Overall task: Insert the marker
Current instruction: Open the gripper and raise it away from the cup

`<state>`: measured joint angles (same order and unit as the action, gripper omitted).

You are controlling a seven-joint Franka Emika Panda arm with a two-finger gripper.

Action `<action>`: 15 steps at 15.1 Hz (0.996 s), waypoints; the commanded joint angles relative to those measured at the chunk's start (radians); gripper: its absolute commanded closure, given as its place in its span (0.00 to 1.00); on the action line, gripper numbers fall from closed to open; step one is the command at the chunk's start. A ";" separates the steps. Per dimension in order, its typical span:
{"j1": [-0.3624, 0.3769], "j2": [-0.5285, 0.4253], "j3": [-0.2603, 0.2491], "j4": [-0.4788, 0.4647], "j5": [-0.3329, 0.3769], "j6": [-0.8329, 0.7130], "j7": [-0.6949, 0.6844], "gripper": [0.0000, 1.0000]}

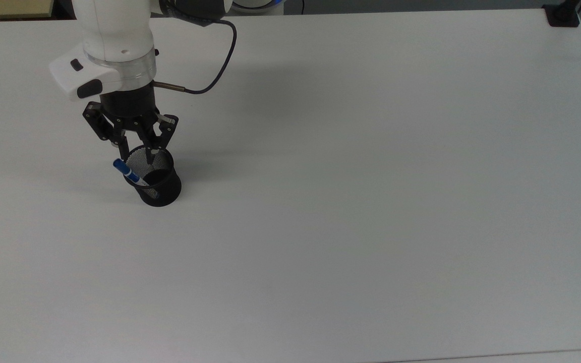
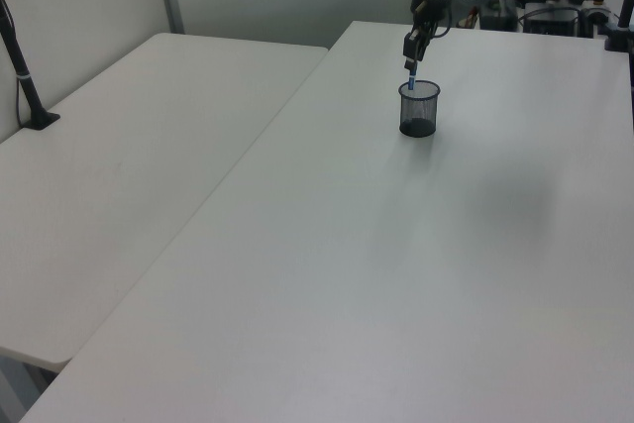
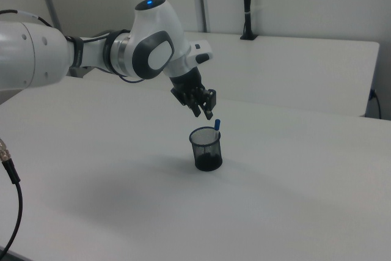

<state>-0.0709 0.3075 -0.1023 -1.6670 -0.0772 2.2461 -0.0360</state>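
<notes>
1. top view, far left: the marker [image 1: 128, 172] leans in the black mesh cup [image 1: 155, 181], blue cap over the rim on the top view's left, barrel slanting down toward the cup's middle.
2. just right of the cap and above it: the claw [image 1: 137, 149] hangs over the cup mouth, fingers spread, nothing held.
3. key relation: marker lies below the claw and slightly to the top view's left; its long axis is steep, tipped off vertical.
4. right view: blue cap [image 3: 217, 124] stands above the rim, clear of the claw [image 3: 202, 112].
5. judgement: insertion looks done; a straight lift should clear cap and cup.
6. right of this: bare white counter [image 1: 371, 201].
</notes>
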 commanded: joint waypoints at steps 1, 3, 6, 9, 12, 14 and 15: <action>0.029 -0.072 0.003 -0.007 0.007 -0.135 0.016 0.23; 0.054 -0.126 0.012 -0.005 0.007 -0.287 0.016 0.18; 0.069 -0.224 0.071 -0.005 -0.003 -0.582 0.015 0.00; 0.089 -0.274 0.099 -0.007 -0.001 -0.677 0.039 0.00; 0.086 -0.283 0.087 0.021 0.005 -0.669 0.044 0.00; 0.086 -0.277 0.087 0.021 0.007 -0.659 0.057 0.00; 0.085 -0.275 0.087 0.021 0.014 -0.657 0.057 0.00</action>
<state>0.0053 0.0422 -0.0059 -1.6380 -0.0756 1.5843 0.0028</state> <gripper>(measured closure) 0.000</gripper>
